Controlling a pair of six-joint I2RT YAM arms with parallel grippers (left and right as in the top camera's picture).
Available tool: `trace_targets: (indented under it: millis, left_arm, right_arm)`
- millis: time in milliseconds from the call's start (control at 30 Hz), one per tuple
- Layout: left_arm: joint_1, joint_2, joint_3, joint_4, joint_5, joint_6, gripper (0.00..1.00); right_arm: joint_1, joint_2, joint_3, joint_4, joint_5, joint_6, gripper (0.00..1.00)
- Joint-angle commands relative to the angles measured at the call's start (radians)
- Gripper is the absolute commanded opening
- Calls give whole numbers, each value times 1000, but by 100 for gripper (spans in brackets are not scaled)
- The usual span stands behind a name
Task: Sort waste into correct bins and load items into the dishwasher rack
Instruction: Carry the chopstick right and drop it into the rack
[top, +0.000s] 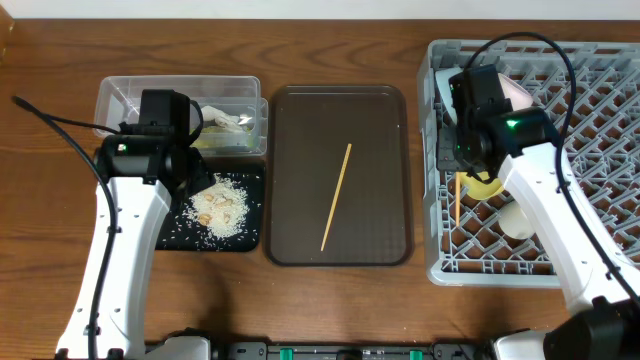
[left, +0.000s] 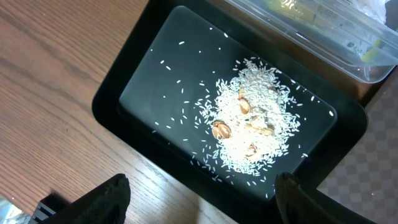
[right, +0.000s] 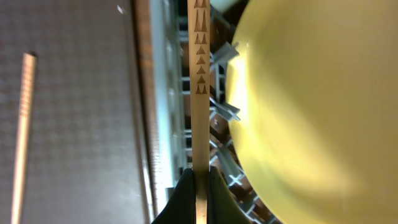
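While the left end effector gapes above scattered rice, the right end effector pinches a flat wooden chopstick.

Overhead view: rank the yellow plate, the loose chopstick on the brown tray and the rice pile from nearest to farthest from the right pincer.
From the right pincer, gripping a chopstick at the rack's left edge:
1. Yellow plate, just beside it in the rack.
2. Loose chopstick, on the brown tray, centre.
3. Rice pile, in the black tray, far left.
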Motion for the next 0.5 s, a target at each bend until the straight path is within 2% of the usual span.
trace_targets:
  millis: [0, 67, 200, 333, 467]
  left_arm:
    - [4, -7, 9, -3, -5, -16, 77]
    - [4, -7, 9, -3, -5, -16, 77]
    - [4, -7, 9, -3, -5, -16, 77]
    - [4, -7, 9, -3, -5, -16, 77]
    - [4, -7, 9, -3, -5, -16, 77]
  right_arm:
    - [-9, 34, -42, 10, -10, -53, 1]
    - [-8, 44, -62, 35, -10, -54, 2]
    - [-8, 47, -78, 80, -10, -53, 9]
    - [-6, 46, -70, 117, -5, -62, 27]
    - [-4, 44, -32, 154, -32, -86, 35]
